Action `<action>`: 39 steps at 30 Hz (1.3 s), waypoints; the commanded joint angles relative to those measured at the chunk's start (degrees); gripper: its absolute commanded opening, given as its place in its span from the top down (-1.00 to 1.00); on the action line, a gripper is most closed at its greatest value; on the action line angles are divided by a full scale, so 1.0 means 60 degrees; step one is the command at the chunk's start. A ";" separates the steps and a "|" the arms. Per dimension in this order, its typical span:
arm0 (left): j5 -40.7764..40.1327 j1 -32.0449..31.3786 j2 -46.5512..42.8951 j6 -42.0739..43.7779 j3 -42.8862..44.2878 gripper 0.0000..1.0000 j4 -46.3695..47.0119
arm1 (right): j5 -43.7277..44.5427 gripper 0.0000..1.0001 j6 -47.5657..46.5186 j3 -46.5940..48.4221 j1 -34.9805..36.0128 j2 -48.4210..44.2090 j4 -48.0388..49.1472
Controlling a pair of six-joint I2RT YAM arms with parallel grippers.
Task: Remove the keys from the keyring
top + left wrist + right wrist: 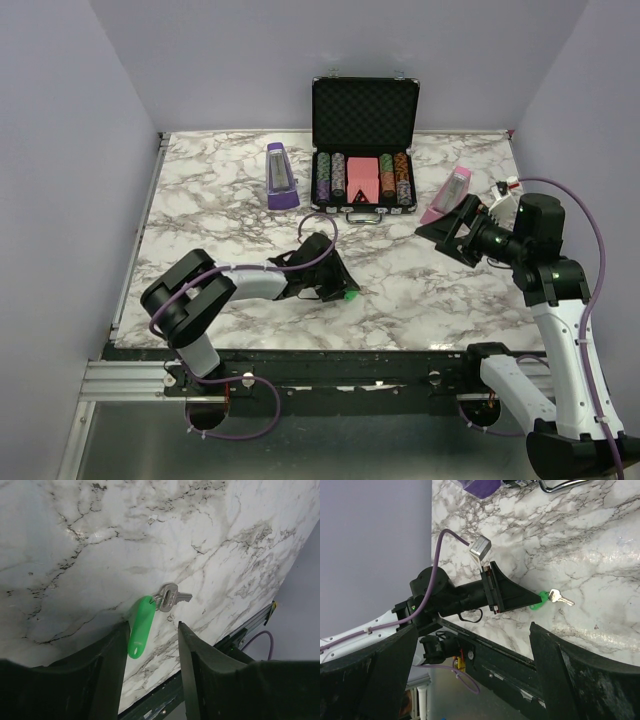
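The keyring's green oval tag [141, 626] lies flat on the marble table near its front edge, with a small silver key [171, 597] on its thin ring at the far end. My left gripper [151, 626] is open and low over the table; the tag's near end lies between its fingers, close to the left finger [107, 665]. From above, the tag [351, 295] peeks out at the left gripper's [338, 283] tip. My right gripper [445, 232] is open and empty, held above the table to the right; its wrist view shows the tag [540, 600] and key [560, 598].
An open black poker-chip case [363, 150] stands at the back centre. A purple metronome-shaped object [280, 177] is to its left and a pink one [447, 195] to its right. The table's black front rail [330, 355] runs just in front of the keyring.
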 commanded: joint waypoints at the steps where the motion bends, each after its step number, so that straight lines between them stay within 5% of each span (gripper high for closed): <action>1: 0.0052 -0.0070 0.0353 -0.0033 0.0079 -0.02 -0.0251 | -0.0330 -1.00 -0.0171 0.0072 0.0044 0.0039 -0.0146; 12: 0.0140 -0.0070 0.0705 0.0025 0.0269 0.26 -0.0207 | -0.0388 -1.00 -0.0274 0.0072 0.0044 0.0127 -0.0190; 23: 0.0315 -0.0084 0.1042 0.0435 0.0577 1.00 -0.0236 | -0.0476 -1.00 -0.0361 0.0028 0.0044 0.0186 -0.0161; 39: 0.0286 -0.0304 -0.0934 0.1037 0.1500 1.00 -0.3048 | -0.1310 -1.00 0.0107 0.0174 0.0044 0.0098 0.0820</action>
